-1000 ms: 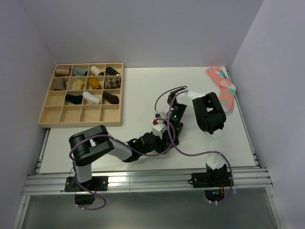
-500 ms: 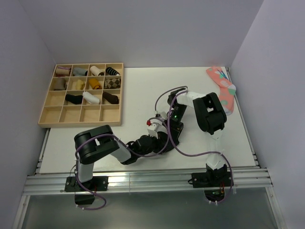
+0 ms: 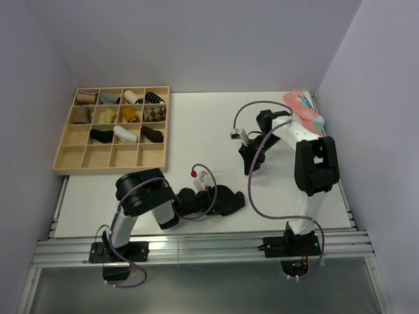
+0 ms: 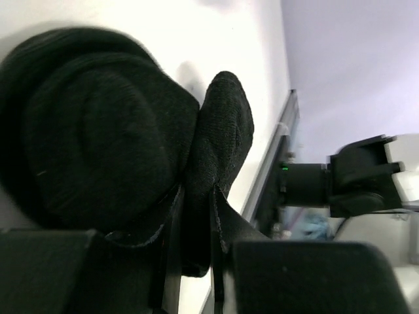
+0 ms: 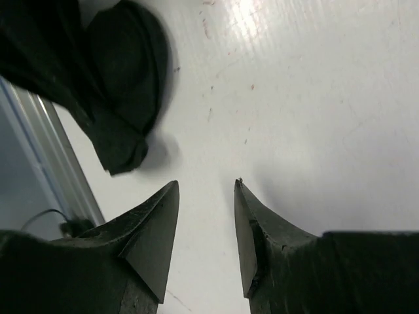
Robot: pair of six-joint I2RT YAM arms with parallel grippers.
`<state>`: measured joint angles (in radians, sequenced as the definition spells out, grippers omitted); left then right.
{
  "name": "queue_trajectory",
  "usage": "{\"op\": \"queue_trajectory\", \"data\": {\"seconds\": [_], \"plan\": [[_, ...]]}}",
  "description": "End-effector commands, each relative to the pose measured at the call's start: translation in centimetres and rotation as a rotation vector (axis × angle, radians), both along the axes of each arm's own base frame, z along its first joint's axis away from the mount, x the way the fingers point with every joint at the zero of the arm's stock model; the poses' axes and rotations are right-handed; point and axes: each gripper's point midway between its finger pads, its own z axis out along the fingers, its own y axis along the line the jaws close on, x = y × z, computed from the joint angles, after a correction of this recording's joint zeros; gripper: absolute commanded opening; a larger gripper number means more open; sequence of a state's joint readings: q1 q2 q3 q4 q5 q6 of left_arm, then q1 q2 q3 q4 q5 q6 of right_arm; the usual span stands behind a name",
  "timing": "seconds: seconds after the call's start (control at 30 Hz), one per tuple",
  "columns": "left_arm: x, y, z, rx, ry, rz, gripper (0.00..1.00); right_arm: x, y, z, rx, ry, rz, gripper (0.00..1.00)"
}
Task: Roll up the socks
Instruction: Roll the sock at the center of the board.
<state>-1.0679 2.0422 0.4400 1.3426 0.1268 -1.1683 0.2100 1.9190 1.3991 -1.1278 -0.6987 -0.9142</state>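
Top external view of a white table with two black robot arms bolted at its near edge. At 10 o'clock sits a shallow wooden tray divided into square compartments, the back rows filled with rolled socks in tan, grey, white, yellow and black.

Near 6 o'clock the left arm lies low along the table, and the left gripper touches a black knitted sock wound into a fat roll. In the left wrist view the gripper is closed tight on the sock's loose end. That end sticks up past the fingers, and the roll bulges at 9 o'clock of them.

The right gripper hangs just above the table at centre, apart from the roll. In the right wrist view its two pointed fingers are part-way spread with nothing between them, and the roll lies toward 10 o'clock.

At 2 o'clock a flat pink sock with coloured spots lies against the wall, its long axis running from 11 to 5 o'clock. It is partly hidden by the right arm.

The black sock is nearest the left arm and seems nearly rolled. The pink sock lies at 1 o'clock of the right gripper and is likely that arm's to fetch.

No brand, label or writing can be read.
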Motion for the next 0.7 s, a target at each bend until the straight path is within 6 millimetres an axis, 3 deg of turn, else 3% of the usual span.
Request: {"op": "queue_trajectory", "data": {"seconds": [0.0, 0.1, 0.27, 0.5, 0.67], "plan": [[-3.5, 4.0, -6.7, 0.155, 0.296, -0.042, 0.00, -1.5, -0.3, 2.0, 0.108, -0.154, 0.149, 0.47], [-2.9, 4.3, -6.2, 0.106, 0.365, -0.029, 0.00, -3.6, -0.3, 2.8, 0.159, -0.212, 0.231, 0.49], [-1.5, 5.3, -6.0, 0.106, 0.447, 0.011, 0.00, -5.4, -0.1, 3.7, 0.188, -0.281, 0.303, 0.53], [-0.5, 5.0, -5.4, 0.136, 0.527, 0.016, 0.00, -8.6, 2.1, 1.5, 0.162, -0.375, 0.450, 0.55], [-0.1, 5.8, -5.8, 0.129, 0.581, 0.036, 0.00, -10.2, 4.1, 1.4, 0.188, -0.438, 0.538, 0.57]]}}
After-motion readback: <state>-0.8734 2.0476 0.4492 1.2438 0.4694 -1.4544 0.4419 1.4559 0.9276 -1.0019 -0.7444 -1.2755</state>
